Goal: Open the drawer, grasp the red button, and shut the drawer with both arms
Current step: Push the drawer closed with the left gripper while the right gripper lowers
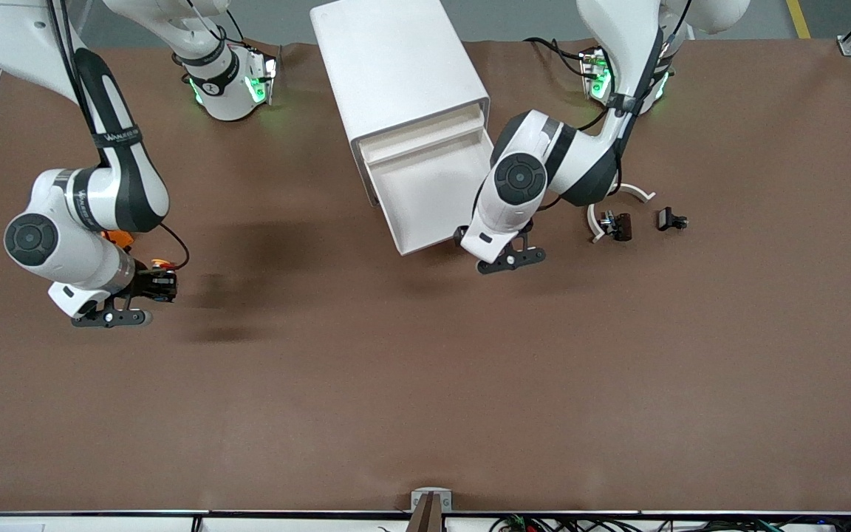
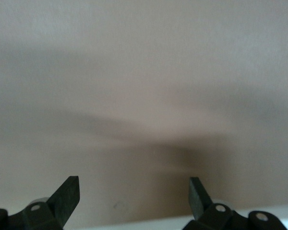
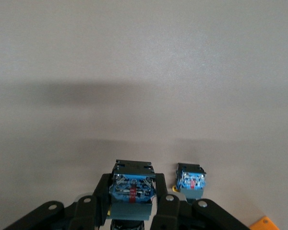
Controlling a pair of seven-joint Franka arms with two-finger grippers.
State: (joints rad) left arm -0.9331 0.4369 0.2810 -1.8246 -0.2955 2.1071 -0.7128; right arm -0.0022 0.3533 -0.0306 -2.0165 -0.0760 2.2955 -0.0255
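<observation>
Two arms reach over a brown table point(image 1: 425, 384). In the front view, a white cabinet point(image 1: 396, 66) stands at the table's robot edge, its drawer point(image 1: 433, 196) pulled out. The left gripper point(image 1: 512, 258) hangs at the drawer's front corner, jaws spread and empty. The right gripper point(image 1: 154, 286), toward the right arm's end, pinches the button point(image 1: 160, 264).

The left wrist view shows spread fingertips point(image 2: 67, 194) before a pale surface.

The right wrist view shows jaws pressed on the button point(image 3: 131, 189), with a second button point(image 3: 190, 180) lying beside it and an orange corner point(image 3: 264, 224) nearby.
</observation>
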